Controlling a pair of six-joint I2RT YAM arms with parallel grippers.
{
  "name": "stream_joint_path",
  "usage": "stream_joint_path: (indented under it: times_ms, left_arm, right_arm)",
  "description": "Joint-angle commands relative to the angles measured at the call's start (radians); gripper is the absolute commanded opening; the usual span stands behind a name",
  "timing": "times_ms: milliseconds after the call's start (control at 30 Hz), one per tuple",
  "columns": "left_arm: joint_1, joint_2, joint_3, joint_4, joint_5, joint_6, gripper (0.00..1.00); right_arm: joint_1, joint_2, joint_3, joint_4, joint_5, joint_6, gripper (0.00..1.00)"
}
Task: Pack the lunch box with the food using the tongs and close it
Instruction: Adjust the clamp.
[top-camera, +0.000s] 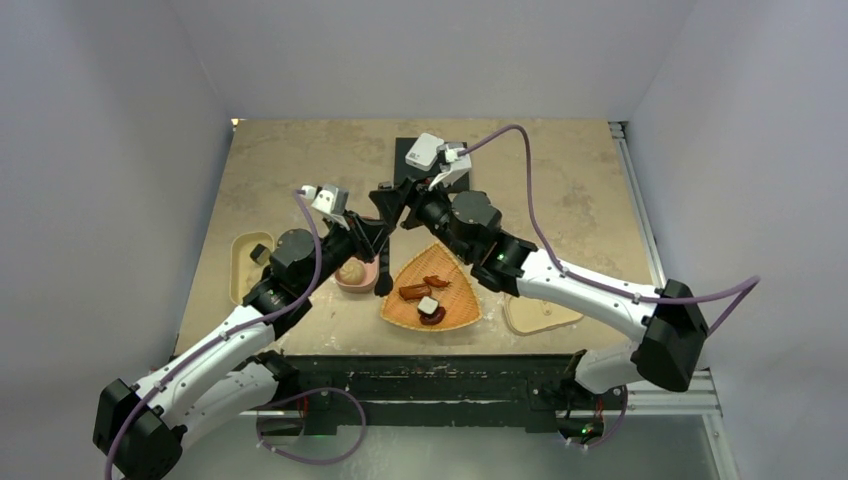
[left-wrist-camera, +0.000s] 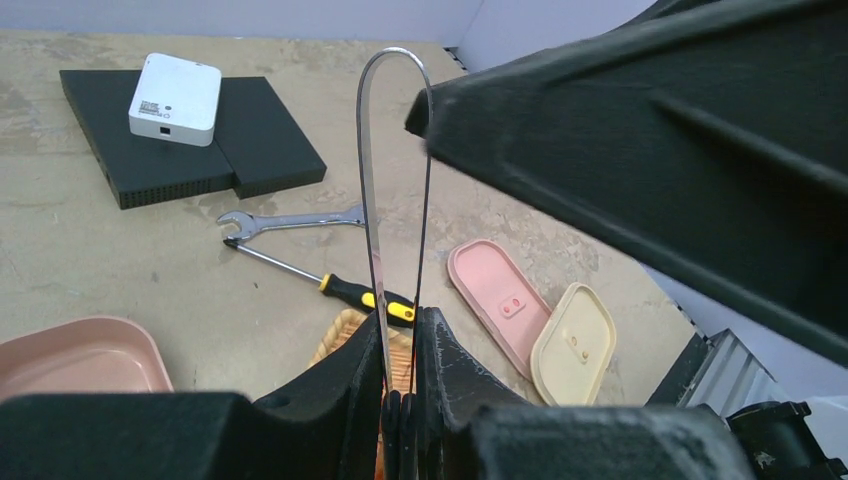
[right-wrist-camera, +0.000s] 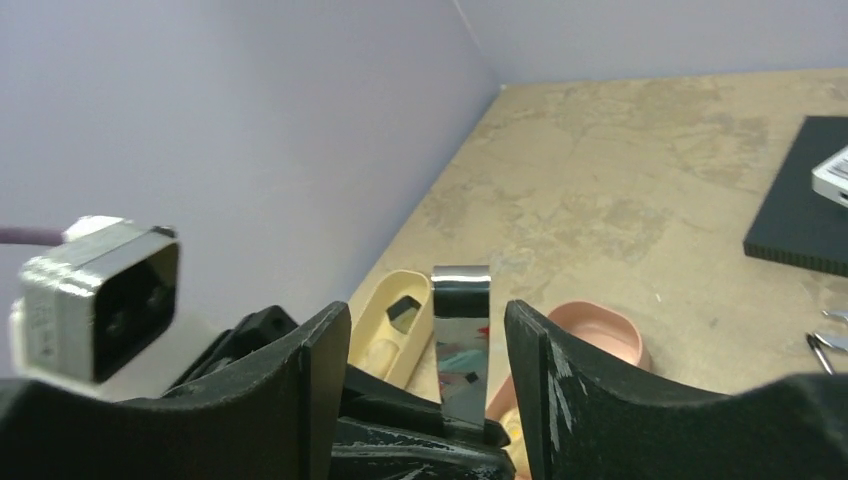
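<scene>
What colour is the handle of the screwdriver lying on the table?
The screwdriver handle is yellow and black. The left wrist view shows it best.

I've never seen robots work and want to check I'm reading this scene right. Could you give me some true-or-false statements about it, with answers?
1. The left gripper clamps the slim metal tongs. True.
2. The right gripper is shut tight on the tongs. False: it stands open around their looped end.
3. A round beige bun lies in the pink oval lunch box. True.
4. The pink plastic lid and beige plastic lid sit on their boxes. False: both lie on the table.
</scene>
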Motion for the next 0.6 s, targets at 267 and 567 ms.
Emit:
stream_joint_path:
  times_ms: [267, 567]
  left_arm:
    - [-0.004, -0.016, 0.008, 0.029, -0.02, 0.014, 0.0]
    - [-0.004, 0.014, 0.074, -0.061, -0.011, 0.029, 0.45]
  right_arm:
    - [0.023, 0.091, 0.109, -0.028, 0.14, -0.059, 0.42]
    - [0.025, 0.06, 0.057, 0.07, 0.106, -0.129, 0.0]
